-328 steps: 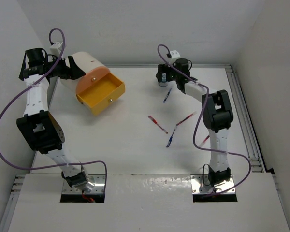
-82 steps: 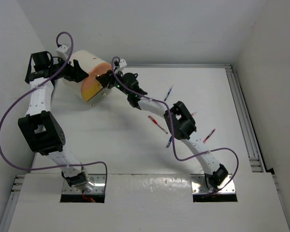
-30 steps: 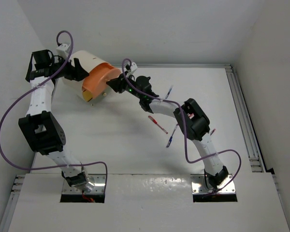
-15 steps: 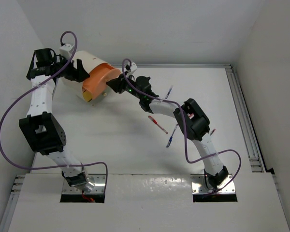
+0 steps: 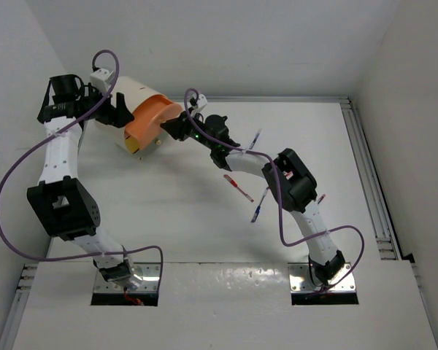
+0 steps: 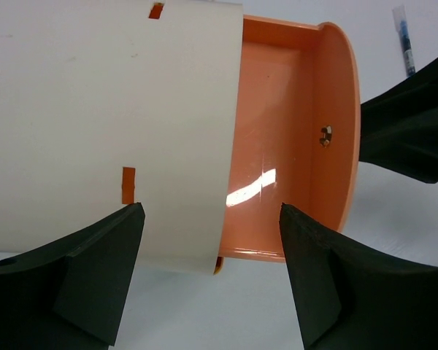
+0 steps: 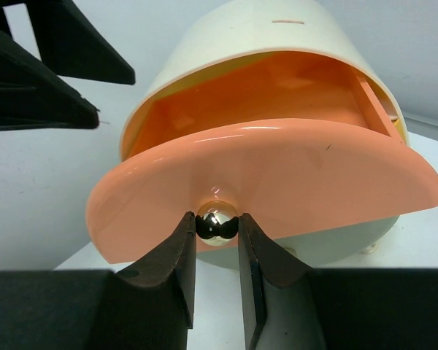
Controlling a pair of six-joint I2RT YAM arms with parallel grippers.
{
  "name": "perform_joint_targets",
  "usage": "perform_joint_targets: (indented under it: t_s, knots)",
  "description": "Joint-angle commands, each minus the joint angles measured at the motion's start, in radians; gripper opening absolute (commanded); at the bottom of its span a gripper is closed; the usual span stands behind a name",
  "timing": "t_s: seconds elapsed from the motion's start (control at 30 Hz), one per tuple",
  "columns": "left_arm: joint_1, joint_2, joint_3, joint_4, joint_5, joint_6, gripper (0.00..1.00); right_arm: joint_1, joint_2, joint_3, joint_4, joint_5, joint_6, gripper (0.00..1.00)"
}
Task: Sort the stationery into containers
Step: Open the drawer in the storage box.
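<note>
A cream-white cylindrical plastic container (image 5: 135,95) lies on its side at the far left of the white tabletop (image 5: 190,233). Its orange plastic drawer (image 7: 263,175), with a half-round front, stands partway out of the shell, and the drawer cavity that shows looks empty.

The right end effector (image 7: 217,223) is closed on the drawer's round silver metal knob (image 7: 217,219), one black finger pressed to each side of it. The left end effector (image 6: 210,211) is spread wide across the cream shell, one finger on either side. Whether those fingers touch the shell cannot be told.

The stationery lies loose, well apart from the container:
- a slim blue-tipped clear pen (image 5: 257,138) near the right arm's forearm
- a slim red pen (image 5: 237,187) near the tabletop's middle
- a slim blue pen (image 5: 257,212) just in front of it
- another red pen (image 5: 321,197) half hidden behind the right arm

The step in hand appears to be opening the drawer, with no pen yet sorted. The next move likely calls for a straight pull on the knob, away from the shell. The left arm would steady the shell so that it neither rolls nor slides. The right end effector would then let go of the knob and go for the nearest pen.
</note>
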Motion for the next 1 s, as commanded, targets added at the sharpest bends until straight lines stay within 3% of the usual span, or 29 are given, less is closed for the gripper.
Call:
perform_joint_targets:
  t_s: [0.0,0.7,0.77,0.8,0.83,0.9,0.97]
  knots:
    - [0.004,-0.096,-0.038,0.122,0.03,-0.066,0.81,-0.009,-0.066,-0.013,0.04,-0.008,-0.003,0.0]
    - [0.004,-0.034,-0.013,0.139,-0.01,-0.224,0.81,-0.05,-0.186,-0.16,0.034,-0.04,-0.018,0.0]
    - [0.006,-0.033,-0.011,0.141,-0.01,-0.227,0.81,-0.054,-0.189,-0.163,0.029,-0.049,-0.016,0.17]
    - [0.006,-0.033,-0.009,0.144,-0.009,-0.23,0.81,-0.054,-0.189,-0.162,0.023,-0.052,-0.016,0.33]
    - [0.007,-0.03,-0.009,0.144,-0.009,-0.23,0.81,-0.055,-0.187,-0.16,0.02,-0.055,-0.015,0.41]
    - [0.007,-0.028,-0.008,0.142,-0.007,-0.233,0.81,-0.055,-0.181,-0.157,0.015,-0.06,-0.012,0.5]
    - [0.007,-0.025,-0.008,0.139,-0.007,-0.23,0.81,-0.055,-0.175,-0.153,0.011,-0.061,-0.012,0.53]
